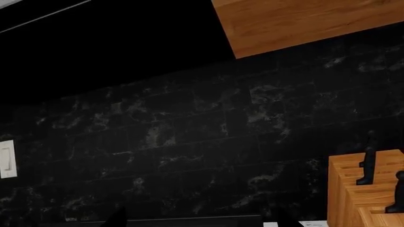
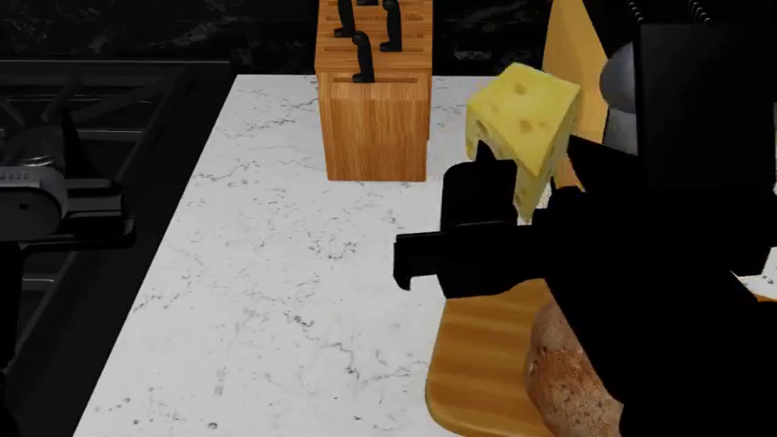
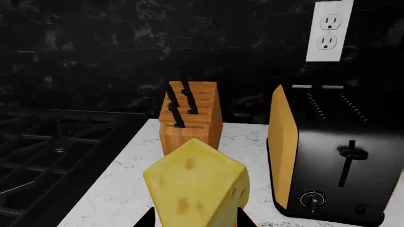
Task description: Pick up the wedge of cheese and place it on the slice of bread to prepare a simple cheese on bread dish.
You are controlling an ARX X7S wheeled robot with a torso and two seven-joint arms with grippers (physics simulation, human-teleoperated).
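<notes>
Clearly the right claw (image 2: pixel 500 177) is clamped on the wedge of cheese (image 2: pixel 525 127); cheese juts above it.

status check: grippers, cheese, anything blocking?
Right gripper shut on cheese, lifted. Left gripper in view. Bread on board, arm hides most. Nothing visibly blocking.

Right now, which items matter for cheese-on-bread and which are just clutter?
Job:
wedge of cheese, held up in right gripper
slice of bread, really a loaf
cutting board under it

Clutter:
knife block
toaster
stove grates
wall outlet
</notes>
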